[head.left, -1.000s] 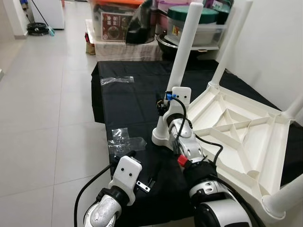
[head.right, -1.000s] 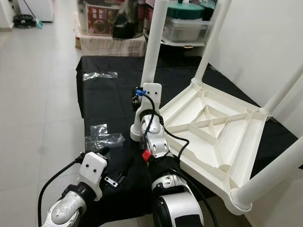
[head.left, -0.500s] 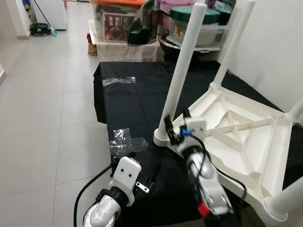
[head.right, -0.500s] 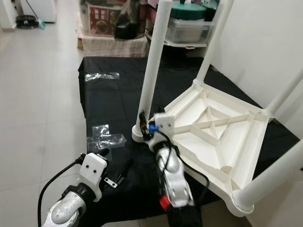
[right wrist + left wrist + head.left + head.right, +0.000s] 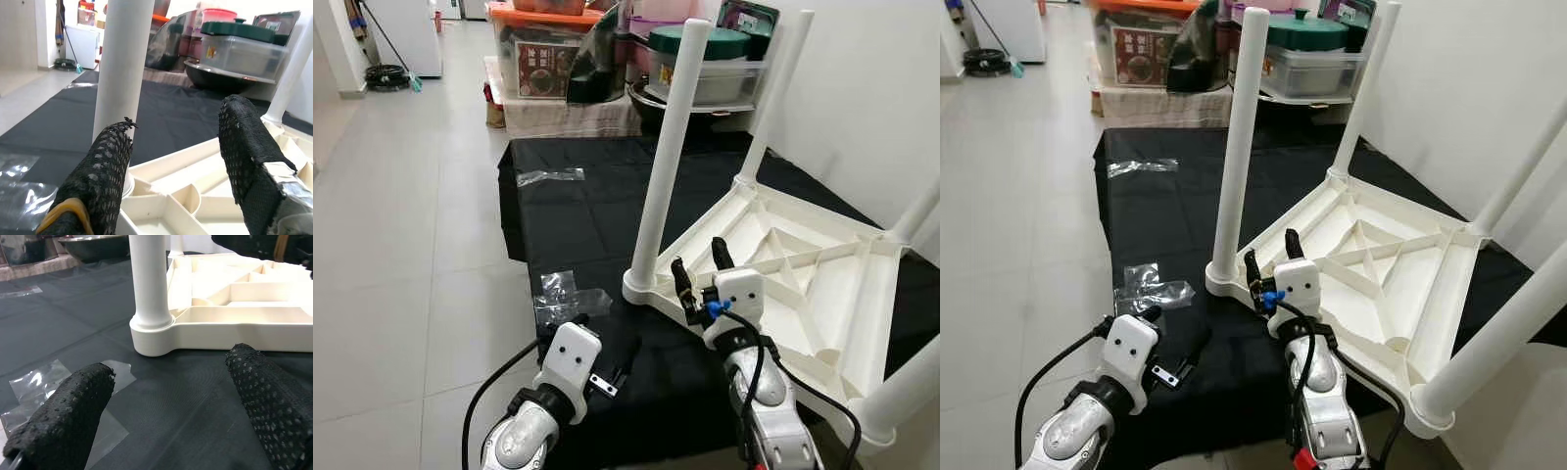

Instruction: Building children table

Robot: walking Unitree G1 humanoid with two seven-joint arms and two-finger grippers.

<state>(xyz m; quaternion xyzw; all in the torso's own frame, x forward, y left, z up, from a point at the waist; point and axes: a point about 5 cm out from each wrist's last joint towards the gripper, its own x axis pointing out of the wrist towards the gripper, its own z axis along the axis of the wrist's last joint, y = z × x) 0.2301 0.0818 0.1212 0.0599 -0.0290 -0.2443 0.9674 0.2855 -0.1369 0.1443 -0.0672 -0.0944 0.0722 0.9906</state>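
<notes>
Your white plastic children's table (image 5: 803, 264) lies upside down on the black cloth-covered tabletop (image 5: 578, 196), toward the tabletop's right edge, four round legs seated. Your right gripper (image 5: 700, 274) hovers released, fingers spread, beside the left white leg at the table's left corner. Your left gripper (image 5: 171, 396) waits parted, low over the tabletop's front edge. Judging by this, you're checking legs; next, probably move farther away from that leg.

Bright, even indoor light, sharp head views.
Tile floor (image 5: 401, 225) is gleaming softly; black fingers (image 5: 73, 406) are blurring close-up in wrist views.
</notes>
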